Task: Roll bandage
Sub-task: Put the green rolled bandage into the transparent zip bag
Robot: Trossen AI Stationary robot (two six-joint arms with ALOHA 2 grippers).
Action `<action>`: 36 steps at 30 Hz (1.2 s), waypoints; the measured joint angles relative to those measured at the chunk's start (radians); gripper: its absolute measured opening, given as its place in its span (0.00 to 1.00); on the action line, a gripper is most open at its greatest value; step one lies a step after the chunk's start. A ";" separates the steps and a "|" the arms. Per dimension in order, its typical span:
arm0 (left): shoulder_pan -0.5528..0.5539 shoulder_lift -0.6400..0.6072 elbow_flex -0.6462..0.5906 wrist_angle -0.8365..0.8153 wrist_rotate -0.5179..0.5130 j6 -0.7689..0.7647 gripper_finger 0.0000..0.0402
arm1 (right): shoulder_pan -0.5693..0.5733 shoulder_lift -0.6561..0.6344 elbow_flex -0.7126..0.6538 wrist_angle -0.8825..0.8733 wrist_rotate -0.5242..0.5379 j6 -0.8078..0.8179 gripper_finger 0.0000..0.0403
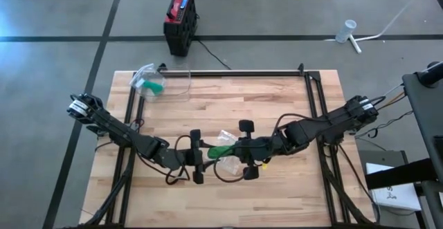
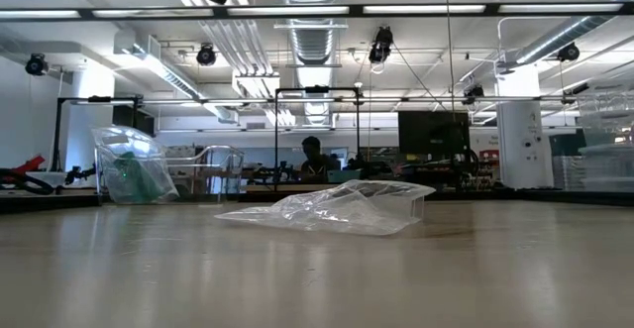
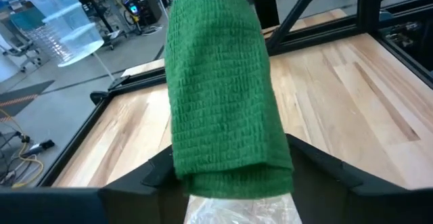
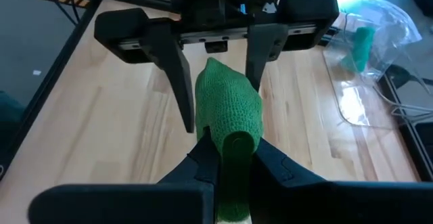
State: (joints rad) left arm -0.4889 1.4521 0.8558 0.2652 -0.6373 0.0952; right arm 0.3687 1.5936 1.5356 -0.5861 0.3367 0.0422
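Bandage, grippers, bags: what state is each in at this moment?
green bandage: rolled, held off the table between both grippers
right gripper: shut on the green bandage's end
left gripper: open, fingers either side of the bandage
empty plastic bag: crumpled, lying on the table
far plastic bag: holds green items

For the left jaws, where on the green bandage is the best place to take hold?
Grip the free end of the green bandage, coming straight from the left gripper side. The right gripper already clamps the opposite end, and the roll points lengthwise between the left's spread jaws.
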 joint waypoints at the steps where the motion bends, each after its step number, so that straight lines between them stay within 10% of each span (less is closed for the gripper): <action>1: 0.000 0.000 0.000 0.002 0.000 -0.001 0.49 | 0.000 0.000 0.000 0.000 -0.001 0.000 0.08; 11: 0.000 0.000 0.000 0.005 0.003 -0.025 0.08 | 0.000 0.000 0.000 -0.005 -0.005 0.013 0.07; 18: 0.000 0.000 0.000 0.008 0.003 -0.037 0.06 | 0.000 -0.006 -0.001 -0.008 -0.006 0.051 0.07; 30: 0.066 0.065 -0.012 -0.002 -0.022 -0.092 0.42 | -0.038 -0.054 -0.017 -0.343 0.005 0.316 0.07; 36: 0.193 0.201 0.013 0.010 0.150 -0.121 0.59 | -0.070 -0.065 -0.093 -0.514 0.058 0.453 0.07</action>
State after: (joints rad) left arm -0.2957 1.6530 0.8690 0.2750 -0.4877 -0.0258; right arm 0.2986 1.5288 1.4427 -1.1001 0.3951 0.4950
